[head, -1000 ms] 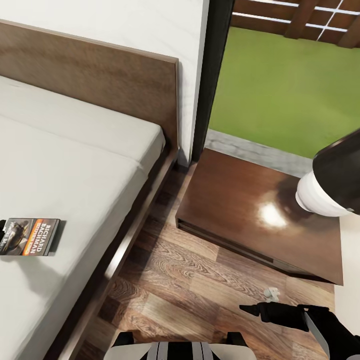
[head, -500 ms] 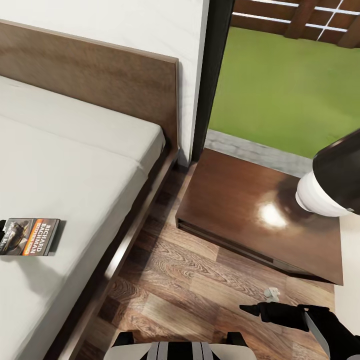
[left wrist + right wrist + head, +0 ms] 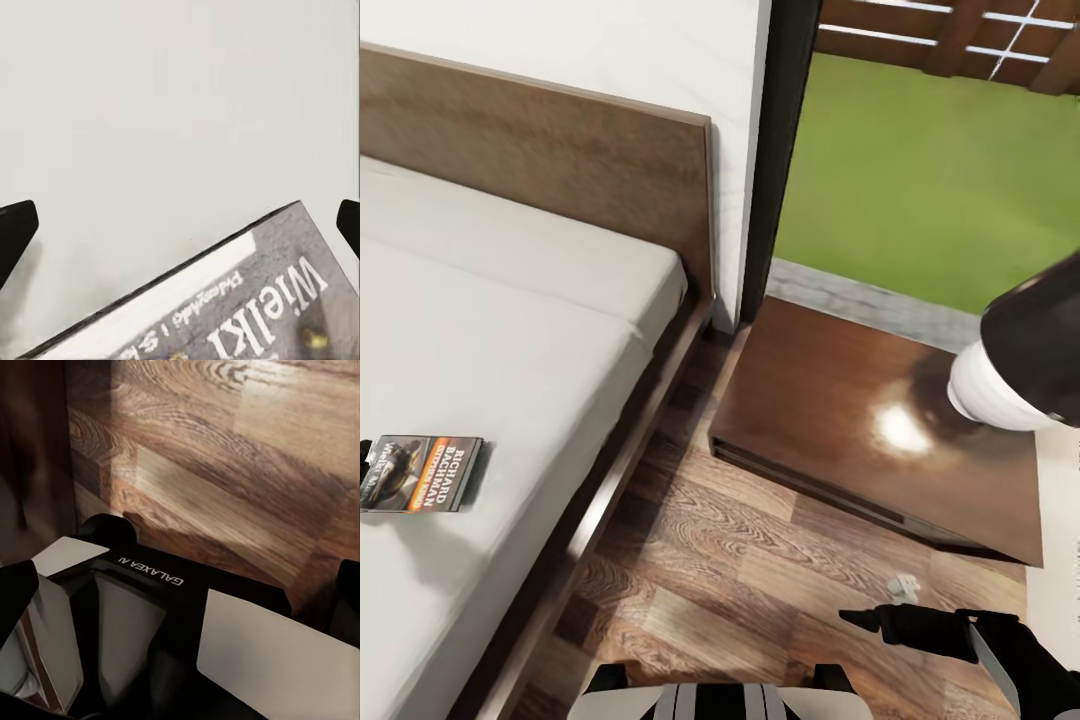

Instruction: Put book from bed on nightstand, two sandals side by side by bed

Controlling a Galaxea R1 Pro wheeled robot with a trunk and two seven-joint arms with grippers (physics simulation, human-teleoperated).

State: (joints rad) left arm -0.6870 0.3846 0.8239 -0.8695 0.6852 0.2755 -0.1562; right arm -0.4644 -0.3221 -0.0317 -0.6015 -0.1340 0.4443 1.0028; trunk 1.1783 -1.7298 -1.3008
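The book (image 3: 422, 473) lies flat on the bed's off-white mattress (image 3: 490, 330), near its side edge, orange band and white lettering up. In the left wrist view its grey cover (image 3: 247, 300) sits just past my left gripper (image 3: 180, 225), which is open with dark fingertips (image 3: 15, 232) wide apart and nothing between them. The nightstand (image 3: 830, 410) stands right of the bed, its glossy top bare at the near side. Low over the floor hangs my right gripper (image 3: 870, 620), open and holding nothing, fingertips (image 3: 16, 596) apart. The sandals are out of view.
A black and white lamp (image 3: 1015, 365) overhangs the nightstand's right part. The brown headboard (image 3: 560, 160) and white wall close the back, with a dark-framed window (image 3: 785, 150) onto grass. A small pale object (image 3: 903, 585) lies on the plank floor (image 3: 740, 580) before the nightstand.
The whole picture has shifted a few pixels, so the camera moved slightly. The book has slid slightly right, towards the bed's side edge; the right gripper stays where it was.
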